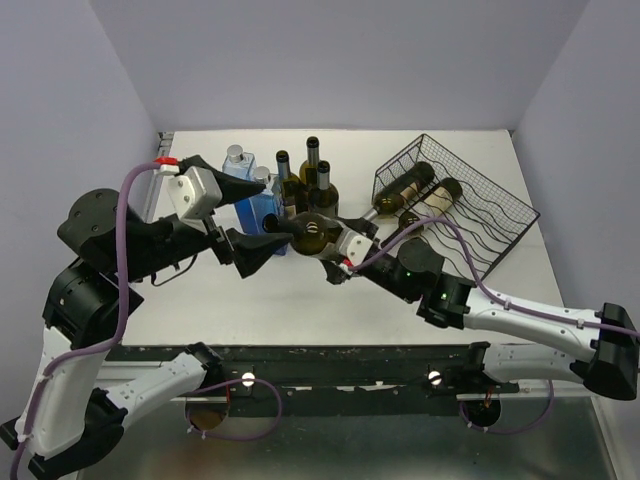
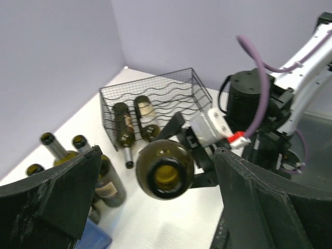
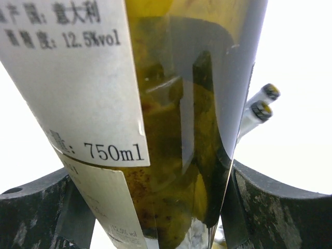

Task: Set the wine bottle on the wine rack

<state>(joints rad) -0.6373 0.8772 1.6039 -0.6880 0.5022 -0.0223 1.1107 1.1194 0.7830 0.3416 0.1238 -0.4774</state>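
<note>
My right gripper (image 1: 328, 246) is shut on a dark green wine bottle (image 1: 313, 230) and holds it on its side above the table. Its neck (image 2: 165, 170) faces my left gripper. In the right wrist view the labelled bottle (image 3: 176, 129) fills the frame between the fingers (image 3: 280, 207). My left gripper (image 1: 263, 248) is open and empty at the neck, its fingers (image 2: 57, 197) spread to either side of it and apart from it. The black wire wine rack (image 1: 485, 215) stands at the back right with two bottles (image 1: 412, 184) lying in it. It also shows in the left wrist view (image 2: 155, 93).
Several upright wine bottles (image 1: 312, 160) stand at the back centre, also seen in the left wrist view (image 2: 106, 179). Two blue bottles (image 1: 258, 200) stand just behind my left gripper. The necks of the racked bottles (image 2: 127, 153) stick out of the rack's front. Grey walls close in the table.
</note>
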